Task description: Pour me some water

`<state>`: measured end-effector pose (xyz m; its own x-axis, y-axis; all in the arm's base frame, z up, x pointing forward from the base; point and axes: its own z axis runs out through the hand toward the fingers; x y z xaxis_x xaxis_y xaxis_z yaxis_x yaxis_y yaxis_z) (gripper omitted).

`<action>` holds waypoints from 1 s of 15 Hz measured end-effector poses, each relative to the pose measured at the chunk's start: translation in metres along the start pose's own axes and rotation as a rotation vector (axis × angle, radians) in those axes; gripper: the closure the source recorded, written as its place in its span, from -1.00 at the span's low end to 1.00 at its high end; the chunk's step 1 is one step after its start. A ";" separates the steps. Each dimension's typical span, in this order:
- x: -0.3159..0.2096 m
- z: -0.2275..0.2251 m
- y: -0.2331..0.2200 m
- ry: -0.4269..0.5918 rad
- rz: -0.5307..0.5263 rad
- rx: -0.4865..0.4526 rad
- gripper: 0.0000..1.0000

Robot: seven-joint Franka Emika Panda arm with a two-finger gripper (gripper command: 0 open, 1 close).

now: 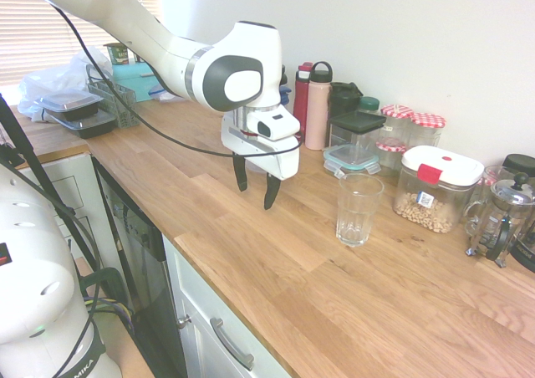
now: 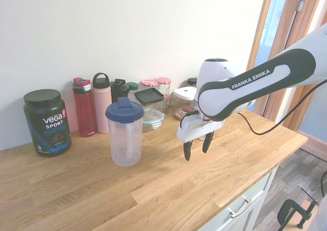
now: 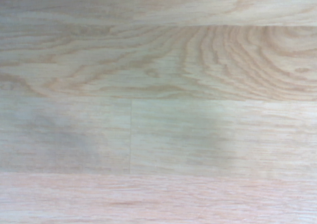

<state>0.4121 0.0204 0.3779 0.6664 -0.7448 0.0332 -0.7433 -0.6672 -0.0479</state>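
Pitcher (image 2: 125, 134) contents indiscernible, glass (image 1: 359, 209) apart on countertop (image 1: 334, 294), end effector (image 1: 256, 190) spread, empty, wrist view only blurred wood

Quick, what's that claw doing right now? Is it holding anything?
Gripper: open, holding nothing, hanging above the bare wooden counter.

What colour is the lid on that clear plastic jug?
Dark blue. The jug's lid shows best in the second exterior view.
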 end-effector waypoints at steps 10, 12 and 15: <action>-0.107 -0.101 -0.042 0.125 0.115 0.001 -1.00; -0.146 -0.121 -0.069 0.176 0.143 0.057 -1.00; -0.171 -0.121 -0.113 0.220 0.153 0.107 -1.00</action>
<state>0.3755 0.2224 0.4988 0.5098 -0.8283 0.2324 -0.8163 -0.5511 -0.1733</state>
